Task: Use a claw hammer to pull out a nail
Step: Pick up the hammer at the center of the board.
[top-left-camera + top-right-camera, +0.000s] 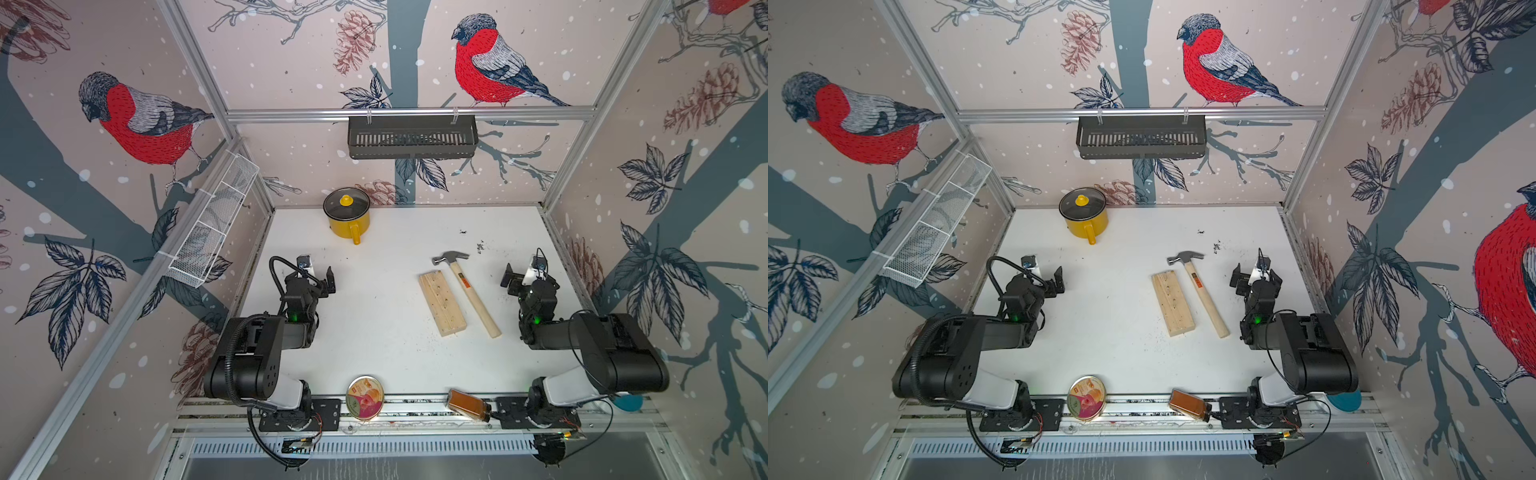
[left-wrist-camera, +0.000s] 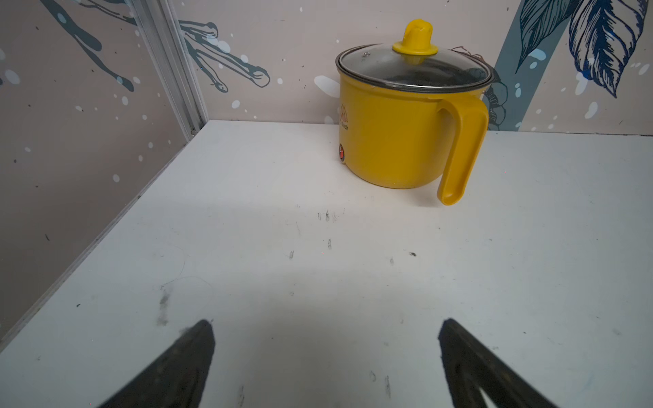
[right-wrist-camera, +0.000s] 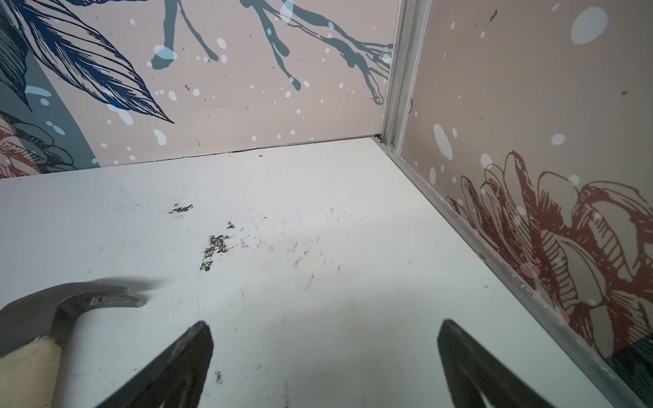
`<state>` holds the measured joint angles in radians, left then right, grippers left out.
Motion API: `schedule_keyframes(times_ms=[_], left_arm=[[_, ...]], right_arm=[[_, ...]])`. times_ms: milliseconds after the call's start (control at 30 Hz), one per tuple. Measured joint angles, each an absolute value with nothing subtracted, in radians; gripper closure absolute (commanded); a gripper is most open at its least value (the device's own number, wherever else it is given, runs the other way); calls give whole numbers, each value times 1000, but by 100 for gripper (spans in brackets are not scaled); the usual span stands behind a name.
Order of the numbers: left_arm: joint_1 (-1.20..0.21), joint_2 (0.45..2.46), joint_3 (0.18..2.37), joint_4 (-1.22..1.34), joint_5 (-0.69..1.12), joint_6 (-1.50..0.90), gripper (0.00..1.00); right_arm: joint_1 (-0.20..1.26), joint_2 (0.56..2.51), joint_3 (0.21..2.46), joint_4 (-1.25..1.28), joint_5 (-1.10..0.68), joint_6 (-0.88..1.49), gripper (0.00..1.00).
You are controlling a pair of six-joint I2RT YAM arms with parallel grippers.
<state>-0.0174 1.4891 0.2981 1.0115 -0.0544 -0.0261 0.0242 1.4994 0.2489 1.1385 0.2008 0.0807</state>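
Though lidded, yellow pot [image 1: 348, 222] contents unclear; left claw [image 2: 325, 326] and right claw [image 3: 325, 326] both agape.

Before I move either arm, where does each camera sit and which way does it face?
Top views: overhead, looking down at the table; both arms, claw hammer, wood block.
Left wrist: low, facing the yellow pot; open left gripper.
Right wrist: low, facing the back corner; open right gripper.
Shared: claw hammer in right wrist and top views.

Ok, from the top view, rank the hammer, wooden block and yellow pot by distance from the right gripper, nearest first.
1. Claw hammer, just beside the right gripper.
2. Wooden block, beyond the hammer.
3. Yellow pot, at the back wall.
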Motion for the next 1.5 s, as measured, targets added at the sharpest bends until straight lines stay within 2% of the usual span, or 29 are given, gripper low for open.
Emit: schedule_keyframes(times_ms=[967,1133,1333,1500], left_arm=[[-10,1488,300,1011,-45,-27,1],[-33,1438,311,979,-56,-15,1],[-107,1283,301,941,-172,4,1],[-162,1106,273,897,-255,-17,1]], right_arm=[[31,1499,247,1139,202,80,0],[86,1439,262,1094,265,71,0],[197,1393,546,800,483,64,0],[206,1548,965,326,688,281,0]])
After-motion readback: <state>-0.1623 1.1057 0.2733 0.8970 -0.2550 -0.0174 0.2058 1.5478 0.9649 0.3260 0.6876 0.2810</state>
